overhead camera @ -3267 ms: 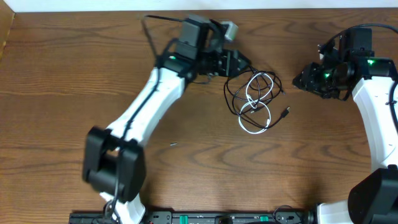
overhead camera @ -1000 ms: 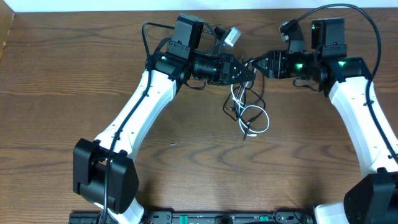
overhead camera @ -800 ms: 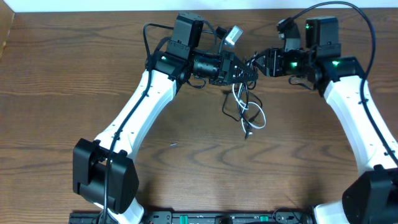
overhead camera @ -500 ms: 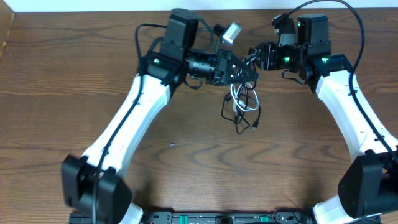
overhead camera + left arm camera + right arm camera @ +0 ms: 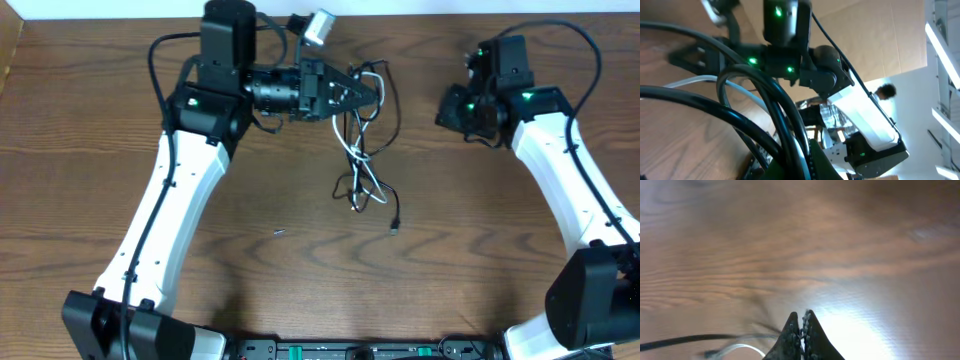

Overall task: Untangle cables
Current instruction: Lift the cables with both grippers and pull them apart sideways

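Both cables (image 5: 358, 172) trail as one tangled bundle from my left gripper (image 5: 368, 92), which is clamped on their upper loops, their long axis stretching from its tips toward my base, while my right gripper (image 5: 447, 112), fingers together and empty, is well apart beside them.

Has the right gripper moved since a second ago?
Yes: the right gripper has pulled rightward, farther from the small speck, away from the cables.

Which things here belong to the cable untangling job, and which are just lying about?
Job: tangled cables, one white, one black; left end effector gripping them; right end effector, shut and empty.
Lying about: small speck on the table.
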